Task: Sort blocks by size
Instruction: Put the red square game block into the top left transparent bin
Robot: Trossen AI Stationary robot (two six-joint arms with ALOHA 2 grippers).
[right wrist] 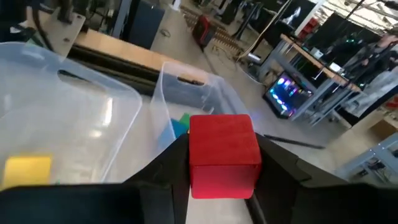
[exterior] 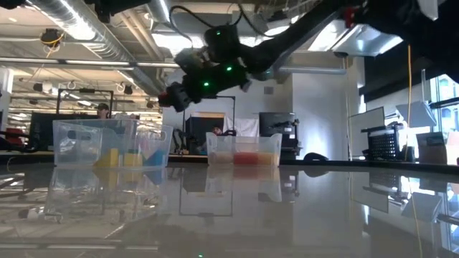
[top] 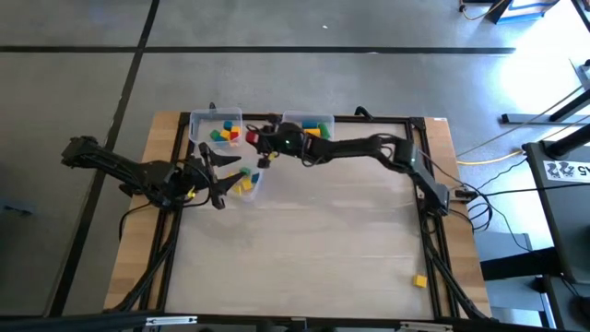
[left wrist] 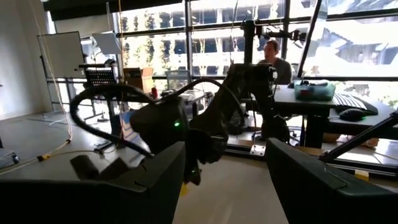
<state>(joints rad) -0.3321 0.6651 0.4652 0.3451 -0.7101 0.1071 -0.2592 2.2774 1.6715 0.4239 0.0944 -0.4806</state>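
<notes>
Starting at the left of the high view, the left arm lies across the table's left edge, its left gripper with fingers spread apart and nothing between them, just beside a small clear bin holding yellow blocks. Behind it, near the far edge, a second clear bin holds a mix of yellow, green, red and blue blocks, and a third clear bin to its right holds green, blue and yellow ones. Between those two far bins, the right arm reaches in from the table's right edge, and the right gripper is clamped on a red block, held raised above the tabletop; in the low view that gripper hangs well clear of the bin rims. From the right wrist, the red block shows in front of the right-hand of two bins, with a yellow block lying inside one bin and green and blue blocks inside the other. Most of the tabletop in front of the bins is bare and whitish-grey, leaving wide room toward the near edge. One lone yellow block lies near the right front corner, well apart from everything else.
</notes>
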